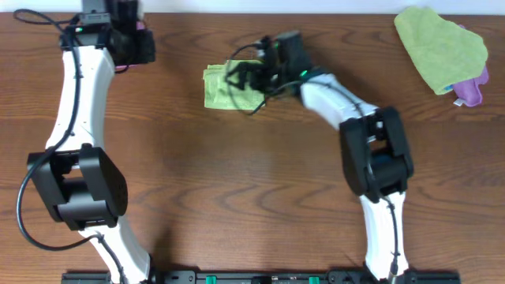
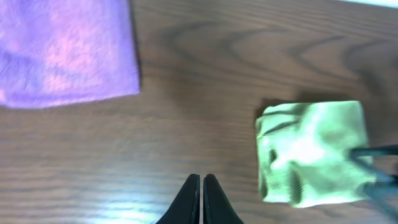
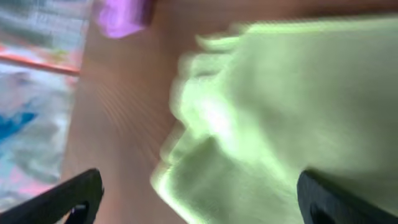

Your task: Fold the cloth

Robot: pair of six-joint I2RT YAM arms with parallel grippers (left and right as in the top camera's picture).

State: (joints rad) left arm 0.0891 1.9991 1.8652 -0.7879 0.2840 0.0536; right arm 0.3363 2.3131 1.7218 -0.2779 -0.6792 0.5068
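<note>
The wooden table [image 1: 260,197] fills the overhead view, dark brown with a wavy grain. Two white-and-black arms reach across it from the near edge. The left arm [image 1: 75,118] runs to the far left corner, and the right arm [image 1: 355,118] bends inward toward the far middle.

At the far right corner lies a crumpled green rag [image 1: 438,39] with a purple rag [image 1: 472,88] poking out from under it.

The cloth [image 1: 221,87], pale green, sits in the far middle of the table. It is folded into a small, roughly square packet with lumpy edges. A folded purple cloth [image 2: 62,50] lies flat in the left wrist view, well apart from the green one. From overhead it is almost wholly hidden under the left arm's wrist.

The right tool [image 3: 199,196] is spread wide over the green cloth, one dark finger at each side of its blurred view. Whether the fingers touch the fabric cannot be told.

The left tool [image 2: 202,199] has its fingers pressed together on nothing. It hangs above bare wood between the two cloths.
</note>
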